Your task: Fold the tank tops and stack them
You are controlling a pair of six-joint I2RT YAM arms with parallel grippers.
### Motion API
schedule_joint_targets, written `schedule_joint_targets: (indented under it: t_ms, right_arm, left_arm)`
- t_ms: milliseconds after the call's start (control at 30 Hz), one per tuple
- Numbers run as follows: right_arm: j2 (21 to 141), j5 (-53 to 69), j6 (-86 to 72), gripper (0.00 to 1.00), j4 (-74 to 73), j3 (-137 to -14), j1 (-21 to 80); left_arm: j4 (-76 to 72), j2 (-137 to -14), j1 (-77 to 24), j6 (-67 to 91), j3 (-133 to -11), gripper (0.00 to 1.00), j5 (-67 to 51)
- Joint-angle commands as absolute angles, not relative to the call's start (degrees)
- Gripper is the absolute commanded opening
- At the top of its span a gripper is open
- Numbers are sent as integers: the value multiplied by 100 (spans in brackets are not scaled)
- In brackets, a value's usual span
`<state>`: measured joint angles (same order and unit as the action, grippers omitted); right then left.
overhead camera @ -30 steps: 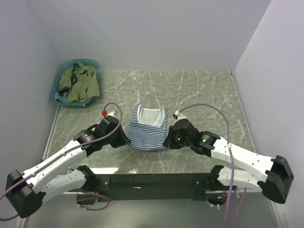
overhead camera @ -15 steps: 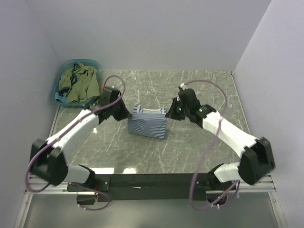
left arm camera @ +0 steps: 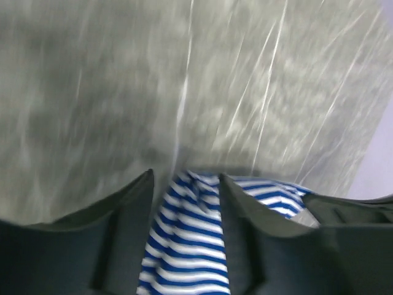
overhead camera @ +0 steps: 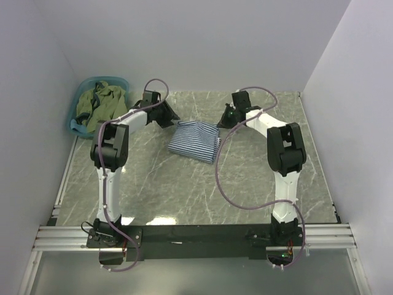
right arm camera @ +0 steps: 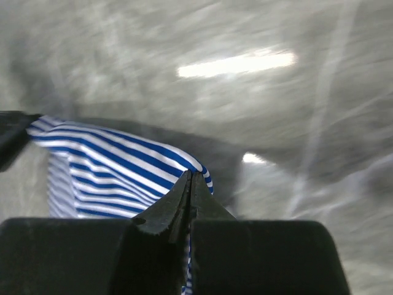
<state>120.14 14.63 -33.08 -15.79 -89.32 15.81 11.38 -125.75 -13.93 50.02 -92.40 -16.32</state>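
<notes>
Fold of striped tank top [overhead camera: 195, 140] in hand; left tool [left arm camera: 184, 178] parted around it, not gripping; right tool [right arm camera: 189, 179] pinched on its edge; next move likely calls for that release too.

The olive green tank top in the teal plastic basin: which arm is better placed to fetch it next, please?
Probably left: the left gripper is open, nearer the basin; the right gripper is shut on the navy-and-white striped tank top.

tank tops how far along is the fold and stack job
Done: the striped tank top lies folded over on the table. In hand: the right gripper pinches its edge; the left gripper stands open over it. Left: the olive top sits unfolded in the basin; nothing stacked.
</notes>
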Motion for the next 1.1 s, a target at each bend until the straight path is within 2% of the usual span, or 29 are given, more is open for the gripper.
schedule_joint_targets:
  t_ms: [0, 133, 200, 367, 400, 567, 733, 967, 1033, 1067]
  right_arm:
    - [12041, 1354, -3234, 0, -1434, -9282, 1371]
    - [11813, 1275, -3217, 3, -1213, -8843, 1292]
    - [11690, 1178, -3234, 4, -1099, -8719, 1292]
    - [11637, 1169, -3383, 0, -923, -8455, 1161]
    - [11706, 1204, -3401, 2, -949, -8464, 1117]
    - [11454, 994, -3559, 0, -923, -7947, 1046]
    - [10524, 1124, -3971, 0, -292, -6208, 1028]
    - [8890, 1529, -4859, 1, 1412, -3378, 1817]
    - [8492, 1512, -5071, 11, 1599, -2761, 2090]
    - [8142, 1399, -5097, 26, 1391, -2603, 2292]
  left_arm:
    - [343, -12700, -1301, 4966, -10001, 54, -2110]
    - [-130, -12192, -1301, 4983, -9451, 66, -1908]
    - [-298, -11823, -1301, 5053, -8959, 66, -1715]
    - [-360, -11286, -1397, 5142, -8061, 63, -1170]
    - [-352, -11303, -1476, 5098, -7877, 62, -1082]
    - [-421, -11671, -1564, 5203, -7603, 53, -1239]
    - [-151, -11497, -1600, 5247, -7313, 48, -986]
    - [544, -10803, -1600, 5423, -7207, 51, -71]
    - [667, -10723, -1600, 5379, -7312, 52, -114]
    - [790, -10714, -1617, 5327, -7434, 50, -158]
